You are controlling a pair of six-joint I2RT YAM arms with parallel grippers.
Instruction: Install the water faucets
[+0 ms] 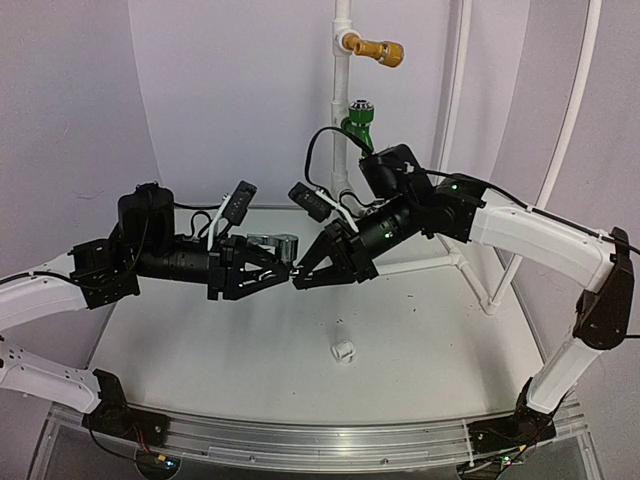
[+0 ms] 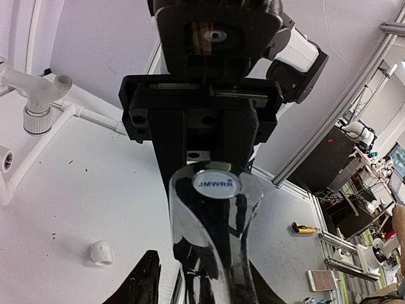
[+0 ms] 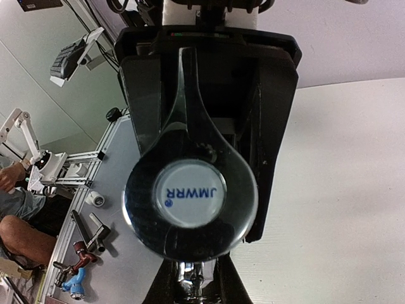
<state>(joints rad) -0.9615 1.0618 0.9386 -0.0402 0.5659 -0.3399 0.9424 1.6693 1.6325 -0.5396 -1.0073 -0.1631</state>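
Metal tap (image 1: 272, 242) mid-air btwn both arms: L gripper (image 1: 283, 270) jaws closed on its body, R gripper (image 1: 306, 274) jaws pinched tight at cap end. White fitting (image 1: 343, 351) loose on bench (image 1: 200, 340) below.

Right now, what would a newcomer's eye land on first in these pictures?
The left gripper and right gripper meet tip to tip above the middle of the table, a shiny silver tap between them, its JMWRR cap filling the right wrist view. Behind, a white pipe stand carries a yellow-brass tap above a green tap, and a small white fitting lies loose on the table in front.
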